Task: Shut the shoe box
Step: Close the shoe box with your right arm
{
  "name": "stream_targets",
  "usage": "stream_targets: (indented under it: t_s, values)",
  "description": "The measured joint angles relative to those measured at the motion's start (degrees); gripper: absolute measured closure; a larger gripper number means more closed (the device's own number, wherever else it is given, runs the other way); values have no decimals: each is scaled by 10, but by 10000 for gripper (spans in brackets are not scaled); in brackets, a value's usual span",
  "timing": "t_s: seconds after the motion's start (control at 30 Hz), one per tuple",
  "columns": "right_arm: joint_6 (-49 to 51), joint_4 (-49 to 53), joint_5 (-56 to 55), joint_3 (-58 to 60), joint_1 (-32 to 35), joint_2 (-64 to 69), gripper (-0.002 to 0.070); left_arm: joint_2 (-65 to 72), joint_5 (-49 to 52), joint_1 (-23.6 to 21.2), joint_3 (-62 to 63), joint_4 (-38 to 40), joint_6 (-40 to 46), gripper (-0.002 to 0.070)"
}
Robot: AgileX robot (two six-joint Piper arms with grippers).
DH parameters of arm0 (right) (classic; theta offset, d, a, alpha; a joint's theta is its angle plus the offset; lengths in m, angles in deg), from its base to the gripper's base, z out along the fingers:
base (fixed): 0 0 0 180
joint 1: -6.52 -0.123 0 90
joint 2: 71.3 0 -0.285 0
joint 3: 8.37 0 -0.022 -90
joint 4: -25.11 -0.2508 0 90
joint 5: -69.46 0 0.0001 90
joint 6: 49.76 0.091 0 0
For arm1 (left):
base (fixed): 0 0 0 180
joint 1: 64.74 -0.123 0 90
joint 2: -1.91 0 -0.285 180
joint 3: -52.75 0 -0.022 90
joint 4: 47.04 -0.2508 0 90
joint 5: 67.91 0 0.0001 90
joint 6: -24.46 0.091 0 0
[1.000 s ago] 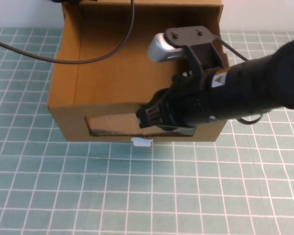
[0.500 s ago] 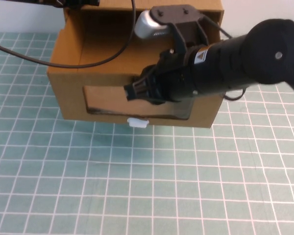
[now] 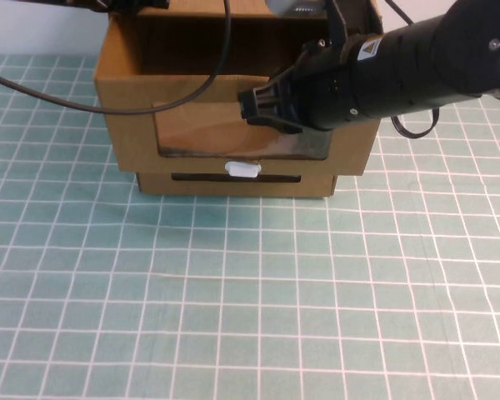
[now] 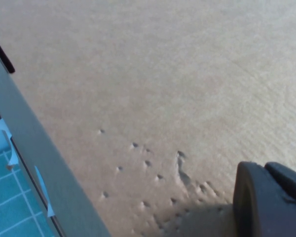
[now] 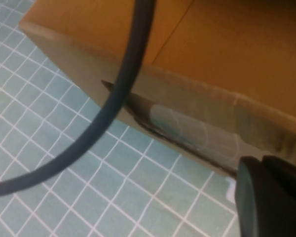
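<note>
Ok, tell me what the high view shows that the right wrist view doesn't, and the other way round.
Only the high view shows the whole shoe box on the gridded mat, the slot in the cardboard below its white pull tab, and the right arm reaching over the box with the right gripper above the window; the left gripper is out of it. Only the right wrist view shows the clear window up close, with glare visible on the plastic. Both show the brown cardboard, the mat and a black cable crossing the box.

The worktop (image 3: 233, 317) carries a green white-gridded mat; the cardboard shoe box (image 3: 133, 133) sits at its far side.
</note>
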Motion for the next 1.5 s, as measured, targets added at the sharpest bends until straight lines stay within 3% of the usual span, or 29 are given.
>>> stream_targets:
  t_s: [0.2,0.9,1.27,1.5]
  values:
    - [0,-7,-18,-4,1,1,687,0,0,0,0,0,-3,680]
    - [0,-16,-234,-31,4,91,687,0,0,0,1,0,-4,680]
    - [0,-19,-187,-136,21,163,687,0,0,0,1,0,-4,680]
    - [0,-19,-60,-140,22,126,687,-24,10,0,1,-8,-4,680]
